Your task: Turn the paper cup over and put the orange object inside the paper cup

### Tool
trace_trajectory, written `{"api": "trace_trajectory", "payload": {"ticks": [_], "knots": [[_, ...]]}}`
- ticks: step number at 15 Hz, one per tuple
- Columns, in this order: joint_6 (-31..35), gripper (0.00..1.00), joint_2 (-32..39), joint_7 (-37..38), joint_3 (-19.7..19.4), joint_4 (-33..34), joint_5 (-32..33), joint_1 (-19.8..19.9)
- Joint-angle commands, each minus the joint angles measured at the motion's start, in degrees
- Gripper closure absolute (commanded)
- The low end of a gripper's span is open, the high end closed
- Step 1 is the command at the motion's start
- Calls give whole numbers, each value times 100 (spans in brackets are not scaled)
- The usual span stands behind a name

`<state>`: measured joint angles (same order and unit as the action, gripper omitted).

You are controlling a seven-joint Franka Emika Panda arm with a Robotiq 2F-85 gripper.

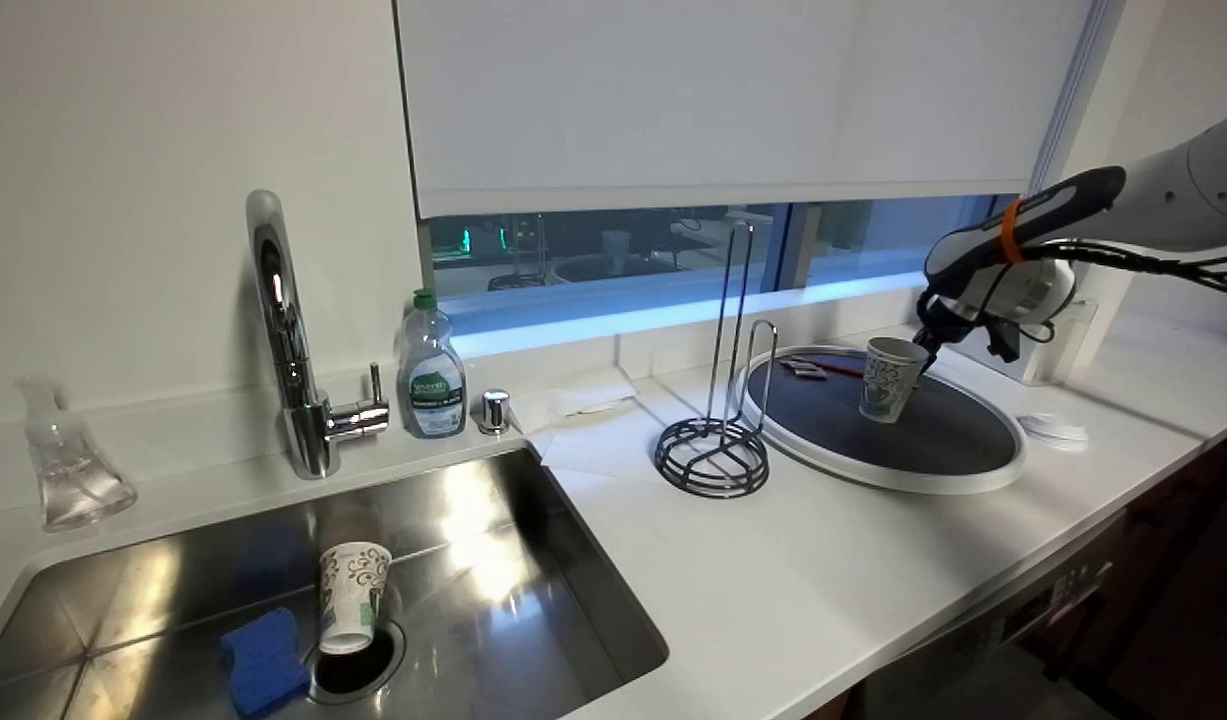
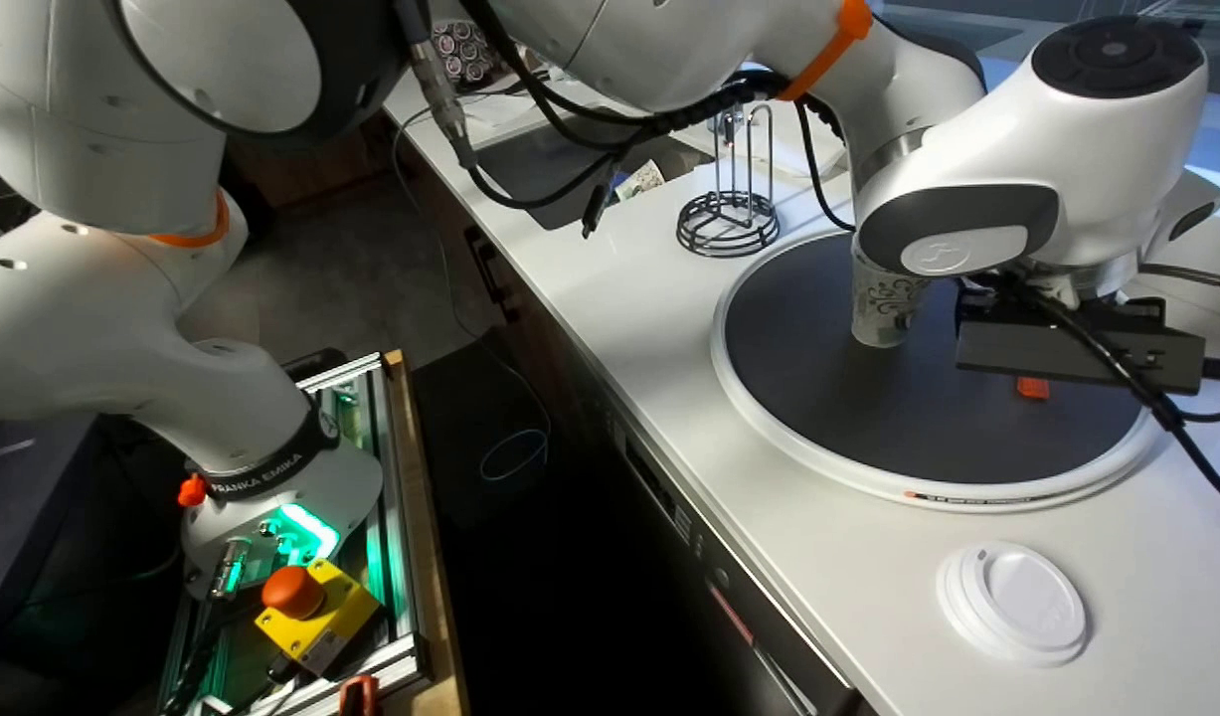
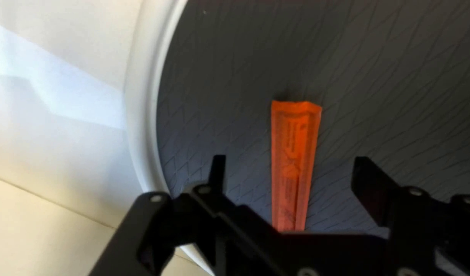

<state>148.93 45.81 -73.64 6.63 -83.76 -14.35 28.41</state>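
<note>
White counter (image 1: 673,590) carries round dark tray (image 1: 933,435), wire stand (image 1: 721,434), green-capped bottle (image 1: 435,388), white lids (image 2: 1022,602).

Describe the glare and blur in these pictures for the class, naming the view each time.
In an exterior view, bright glare blotches the steel sink; in an exterior view, the green light washes out nearly white; in the wrist view, the dark hand looks out of focus, and print on the orange object is too blurred to read.

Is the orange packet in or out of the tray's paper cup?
Out. In the wrist view the orange packet lies on the round tray; an exterior view shows the paper cup standing apart from it.
</note>
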Motion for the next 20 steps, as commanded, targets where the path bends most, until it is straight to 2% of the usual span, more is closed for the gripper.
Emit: {"api": "trace_trajectory", "payload": {"ticks": [1, 2, 10, 18, 20], "knots": [[-91, 38, 215, -68, 49, 252, 17, 39], [-116, 38, 245, -57, 37, 283, 34, 32], [-570, 99, 372, 42, -107, 568, 134, -53], [-1082, 100, 324, 137, -289, 702, 248, -130], [-1226, 100, 196, 288, -440, 642, 382, -232]]}}
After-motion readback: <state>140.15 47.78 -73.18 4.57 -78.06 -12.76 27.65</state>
